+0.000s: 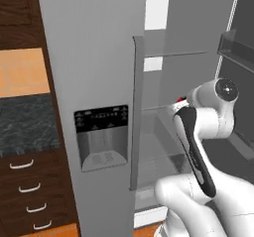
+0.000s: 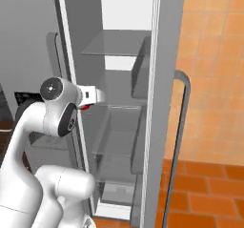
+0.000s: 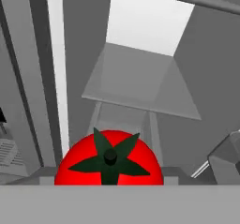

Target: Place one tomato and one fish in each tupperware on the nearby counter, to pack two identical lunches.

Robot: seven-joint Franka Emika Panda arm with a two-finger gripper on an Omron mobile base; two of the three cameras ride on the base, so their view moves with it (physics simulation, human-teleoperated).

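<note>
Fingers first, and they are hard to read: their tips are hidden at the bottom of the hand view, but they are already pressing on the fruit. What is plain is the tomato, big and glossy right in front of the hand camera, its dark green stem star turned straight toward the lens, dead centre on the line the fingers have closed along. That centring looks deliberate, a hold across the widest part of the ball. From the right base view a sliver of red peeks out just under the white hand, level with the glass shelf inside the fridge, but the tomato is held in the fingers, in front of that shelf. It is being taken from where the food is stored, well apart from the speckled surface above the brown drawers off to the left, where the packing has to happen. Moving outward, the hand points roughly level into the open compartment, the wrist joint cocked up behind it, the forearm climbing steeply from a bent elbow low by the base. The arm threads between the closed door with its dispenser panel and the swung-open door, leaving little room to either side. My read: this is the pick of a first tomato, with no lunch packed yet.
</note>
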